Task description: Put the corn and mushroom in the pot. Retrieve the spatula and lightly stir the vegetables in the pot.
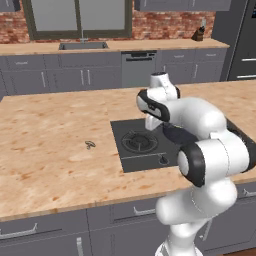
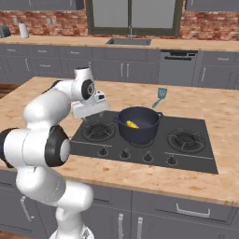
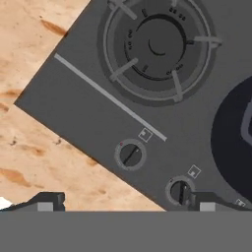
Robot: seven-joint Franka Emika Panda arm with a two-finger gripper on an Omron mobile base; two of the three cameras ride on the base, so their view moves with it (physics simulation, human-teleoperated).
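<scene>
pot (image 2: 138, 123) on the middle burner of the stove (image 2: 196, 161), so ready for cooking. dark blue-grey, round and deep. inside, the yellow corn (image 2: 132, 124), lying on the bottom near the left wall. no mushroom seen in the pot yet.

mushroom (image 1: 90, 145) out on the wooden counter (image 1: 50, 150), left of the stove and well apart from it. tiny and grey. probably the next thing to fetch, since the corn looks done.

spatula (image 2: 160, 96) lying flat on the counter just past the far edge of the stove, behind the pot. teal, slotted head pointing far, handle pointing near and left. not touching the pot. waiting there for the stirring later.

gripper (image 3: 123, 204) spread wide, with nothing between the two tips. hanging over the near left part of the stove, looking straight down at the left burner (image 3: 157, 47) and two knobs (image 3: 130, 155). dark curve of the pot at the right edge of the hand view. arm bent and held above the stove, left of the pot, likely so it can swing left to the mushroom.

tricky part ahead, as a guess: mushroom very small, so easy to miss or push away.
</scene>
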